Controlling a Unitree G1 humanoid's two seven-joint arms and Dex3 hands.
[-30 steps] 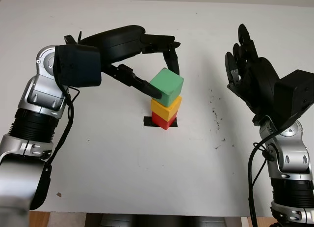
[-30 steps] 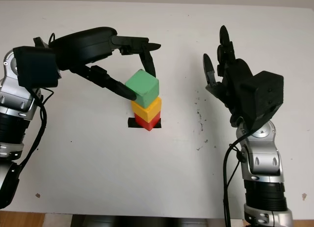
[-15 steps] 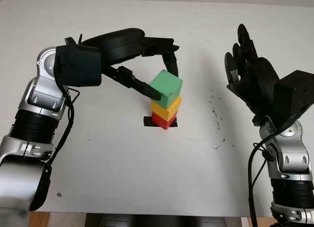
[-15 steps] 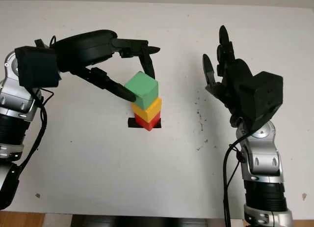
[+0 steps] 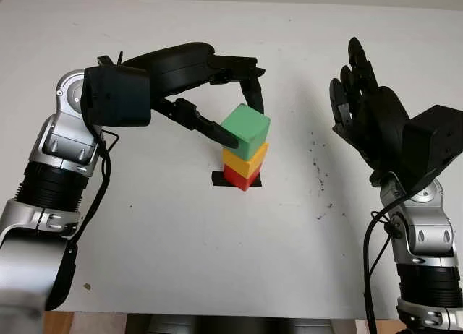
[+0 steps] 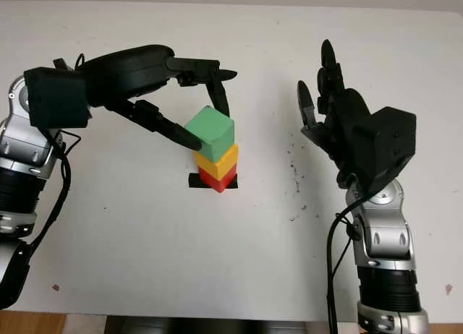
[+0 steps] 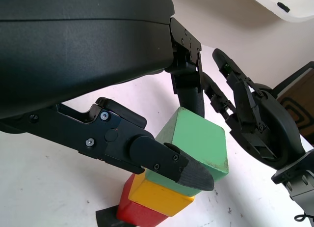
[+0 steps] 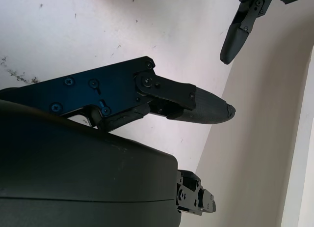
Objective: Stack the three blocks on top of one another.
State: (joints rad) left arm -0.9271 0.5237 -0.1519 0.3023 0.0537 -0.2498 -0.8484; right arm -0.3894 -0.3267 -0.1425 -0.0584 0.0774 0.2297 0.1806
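Observation:
Three blocks stand stacked at the table's middle: a red block [image 5: 241, 178] at the bottom, a yellow block [image 5: 244, 160] on it, and a green block [image 5: 246, 128] on top, turned a little askew. My left hand [image 5: 247, 123] reaches in from the left and is shut on the green block. Its thumb [image 7: 191, 174] presses the near left face, and a finger [image 7: 189, 92] comes down behind the block's far edge. My right hand [image 5: 354, 95] is open, held upright above the table to the right of the stack, well apart from it.
A black tape mark [image 5: 217, 179] lies under the red block. Dark specks [image 5: 317, 164] dot the white table [image 5: 181, 254] between the stack and my right hand. The table's front edge runs along the bottom of the head views.
My right hand has drifted a little to the left. The left hand and the green block have sunk slightly; the lower blocks stay where they were.

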